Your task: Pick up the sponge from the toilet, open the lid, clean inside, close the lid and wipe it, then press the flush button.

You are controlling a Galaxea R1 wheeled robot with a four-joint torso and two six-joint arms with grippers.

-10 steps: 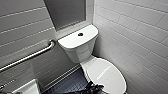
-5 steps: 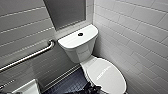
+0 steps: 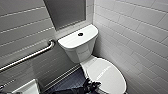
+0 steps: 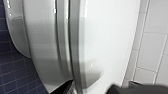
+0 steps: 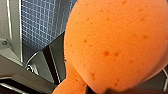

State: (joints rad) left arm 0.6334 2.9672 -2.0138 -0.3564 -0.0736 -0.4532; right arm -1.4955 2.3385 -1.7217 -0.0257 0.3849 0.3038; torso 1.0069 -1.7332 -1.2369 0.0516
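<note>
**Sponge in hand, lid not yet lifted**

Nearest the camera, the small bright orange soft sponge (image 5: pixel 115 42) sat pressed up close in the right wrist view. The right tool (image 5: pixel 105 90) appeared clamped on its pinched end at the bottom of that frame. From this I judged the pick-up step done.

At the bottom centre of the head view, the dark left tool (image 3: pixel 91 86) reached in over the dark blue tiled floor (image 3: pixel 72 81). It sat at the near rim of the flat white plastic lid (image 3: pixel 107 75). In the left wrist view its two dark tips stood apart, so I took it to be open, with the lid's edge between them and not yet gripped.

The lid lay flat and shut on the white glossy ceramic toilet (image 3: pixel 86 67), in the lower right of the head frame. So opening it, cleaning inside, closing and wiping it all looked left to do.

Farther back, at frame centre, the small dark round flush button (image 3: pixel 80 34) sat in the middle of the boxy tank (image 3: pixel 77 50) top. It was well apart from both tools, and the flush came last in the task.

A steel grab bar (image 3: pixel 30 57) ran along the left, and a white tiled wall (image 3: pixel 135 32) rose at upper right.
</note>
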